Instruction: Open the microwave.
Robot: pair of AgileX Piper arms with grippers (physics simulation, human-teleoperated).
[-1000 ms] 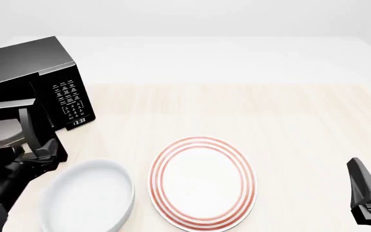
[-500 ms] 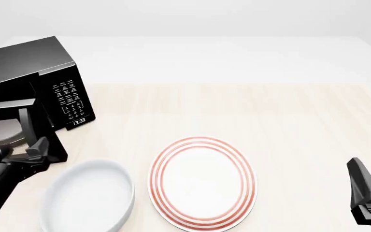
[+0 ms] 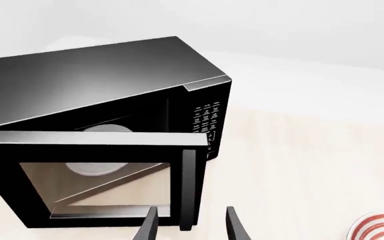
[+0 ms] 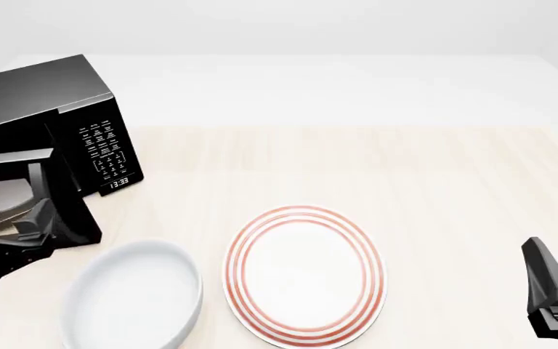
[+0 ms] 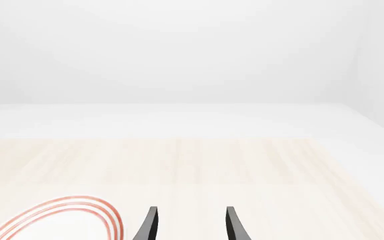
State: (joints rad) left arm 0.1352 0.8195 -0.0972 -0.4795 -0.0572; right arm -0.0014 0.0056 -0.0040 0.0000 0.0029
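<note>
A large black boxy microwave (image 4: 61, 134) with a dark glass door sits at the table's far left, its door swung partly open. Just in front of the door's vertical bar handle (image 3: 188, 187), the left gripper (image 3: 190, 227) has its fingers spread and empty, seemingly released after pulling. The right gripper (image 5: 190, 225) waits well apart from the microwave, also spread and idle.

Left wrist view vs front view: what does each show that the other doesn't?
Only the left wrist view shows the left gripper open, just short of the door handle. Only the front view shows the white bowl, the right gripper and the clock display. Both show the microwave with its door part open, its keypad, the white turntable inside the cavity, and the red-ringed plate.
</note>
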